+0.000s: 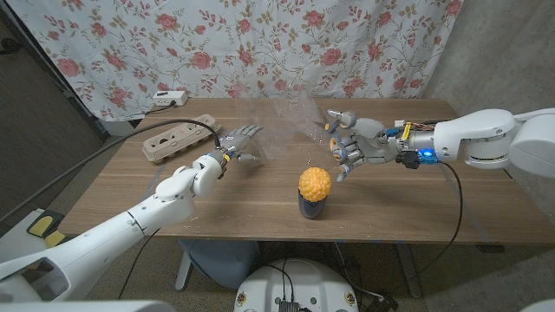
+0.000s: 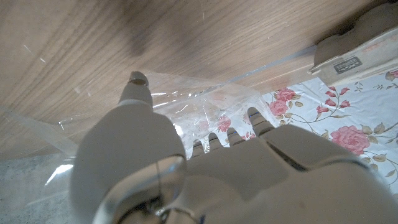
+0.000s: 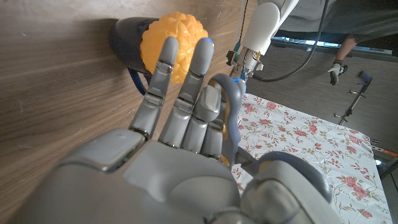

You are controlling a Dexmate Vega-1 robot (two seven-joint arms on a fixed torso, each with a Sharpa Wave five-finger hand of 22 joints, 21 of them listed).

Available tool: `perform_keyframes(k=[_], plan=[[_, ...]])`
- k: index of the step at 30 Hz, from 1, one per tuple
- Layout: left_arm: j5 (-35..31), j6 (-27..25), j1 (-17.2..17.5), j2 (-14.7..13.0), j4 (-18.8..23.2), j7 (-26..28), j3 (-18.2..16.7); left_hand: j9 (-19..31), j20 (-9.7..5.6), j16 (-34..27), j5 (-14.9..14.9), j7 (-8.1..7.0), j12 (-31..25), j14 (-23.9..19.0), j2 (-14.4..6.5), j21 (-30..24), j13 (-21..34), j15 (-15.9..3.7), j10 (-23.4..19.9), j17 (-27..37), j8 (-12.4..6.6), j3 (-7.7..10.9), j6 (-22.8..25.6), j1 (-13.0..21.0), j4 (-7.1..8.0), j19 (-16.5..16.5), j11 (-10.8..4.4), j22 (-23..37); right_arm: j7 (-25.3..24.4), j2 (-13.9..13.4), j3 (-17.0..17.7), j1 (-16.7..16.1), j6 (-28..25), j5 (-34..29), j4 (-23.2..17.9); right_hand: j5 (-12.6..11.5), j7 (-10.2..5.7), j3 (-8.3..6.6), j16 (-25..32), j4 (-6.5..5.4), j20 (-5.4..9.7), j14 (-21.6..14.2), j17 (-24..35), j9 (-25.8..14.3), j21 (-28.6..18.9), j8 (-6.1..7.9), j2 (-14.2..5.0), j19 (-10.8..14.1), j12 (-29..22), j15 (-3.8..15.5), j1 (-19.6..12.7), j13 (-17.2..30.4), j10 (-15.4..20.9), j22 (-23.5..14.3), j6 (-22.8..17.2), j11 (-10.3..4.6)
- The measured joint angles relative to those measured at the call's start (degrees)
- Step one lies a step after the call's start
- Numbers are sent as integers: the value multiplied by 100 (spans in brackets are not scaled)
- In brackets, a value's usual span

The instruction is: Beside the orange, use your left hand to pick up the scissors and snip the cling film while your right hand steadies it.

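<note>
Stretching cling film over the desk, only the right robot hand up in the air.
Left robot hand has its fingers on the film's left edge, right robot hand holds the grey scissors, fingers mostly straight. Orange sits on a dark cup nearer, between them; egg carton far left.

**Wooden desk and its load**

The desk is wood-grained, brown, with a flowered curtain hanging behind it. An egg carton lies near the back left corner. A white power strip sits at the back edge, close to the carton. Toward the front middle a dark holder stands upright, with a bumpy orange on top of it.
</note>
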State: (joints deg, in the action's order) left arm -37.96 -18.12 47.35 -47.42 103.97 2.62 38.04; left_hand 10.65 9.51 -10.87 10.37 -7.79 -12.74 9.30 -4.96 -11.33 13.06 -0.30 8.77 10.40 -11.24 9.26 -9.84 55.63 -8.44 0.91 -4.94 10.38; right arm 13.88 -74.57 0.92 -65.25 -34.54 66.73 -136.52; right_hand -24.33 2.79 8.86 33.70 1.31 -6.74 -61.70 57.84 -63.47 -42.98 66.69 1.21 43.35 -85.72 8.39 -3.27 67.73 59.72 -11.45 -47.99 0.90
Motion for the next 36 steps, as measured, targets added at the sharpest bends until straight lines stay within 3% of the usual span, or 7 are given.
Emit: perform_keyframes(k=[10,11,13,27,32,36], plan=[[0,0,-177,66,-210,0,67,0,-21,0,0,0,-24,0,0,-32,-3,0,-50,0,-28,7,0,0,7,-21,13,1,-8,0,0,0,-11,28,0,0,1,25,0,25,21,8,-16,-2,43,0,-36,21,14,-7,-36,-11,4,0,1,4],[311,165,-215,80,-245,53,91,1,-21,0,0,0,-24,1,0,-39,-2,0,-50,0,-28,7,0,0,7,-21,13,0,-11,-44,-176,186,-11,34,-3,10,1,25,16,25,21,7,-16,-2,43,0,-36,21,14,-6,-36,-1,4,0,1,4],[326,179,-255,98,-288,54,122,0,-7,0,0,0,-24,-22,0,-39,-2,-22,-50,1,-28,7,0,0,7,-34,13,1,-15,-51,-180,191,-11,40,-4,45,1,25,21,25,21,4,-12,-2,43,0,-36,21,14,-3,-36,0,4,-1,1,4],[452,303,-504,211,-553,29,280,1,-9,0,0,-122,-24,-117,0,-39,-1,-28,-80,1,-28,7,1,0,7,-71,-18,1,-50,-82,-55,36,55,82,-19,45,-11,24,25,24,20,-4,-50,-2,43,0,-66,21,14,-2,-66,6,21,-1,-14,19],[473,317,-577,241,-623,-12,337,1,69,-67,0,-126,-24,-385,0,-177,-30,52,-80,1,-28,32,-2,0,-18,-466,-18,12,-55,-75,42,-61,69,83,-20,72,-11,24,25,24,20,7,-42,-3,55,0,-66,21,-5,8,-66,6,21,-16,-13,19],[476,328,-619,265,-669,-17,384,2,197,-100,0,-225,-24,-601,0,-307,-30,186,-80,1,3,92,-17,0,-30,-876,-18,17,-56,-60,99,-117,71,83,-20,89,-33,24,25,24,20,7,-55,-2,88,0,-66,21,-5,8,-66,31,21,-16,-37,19]])
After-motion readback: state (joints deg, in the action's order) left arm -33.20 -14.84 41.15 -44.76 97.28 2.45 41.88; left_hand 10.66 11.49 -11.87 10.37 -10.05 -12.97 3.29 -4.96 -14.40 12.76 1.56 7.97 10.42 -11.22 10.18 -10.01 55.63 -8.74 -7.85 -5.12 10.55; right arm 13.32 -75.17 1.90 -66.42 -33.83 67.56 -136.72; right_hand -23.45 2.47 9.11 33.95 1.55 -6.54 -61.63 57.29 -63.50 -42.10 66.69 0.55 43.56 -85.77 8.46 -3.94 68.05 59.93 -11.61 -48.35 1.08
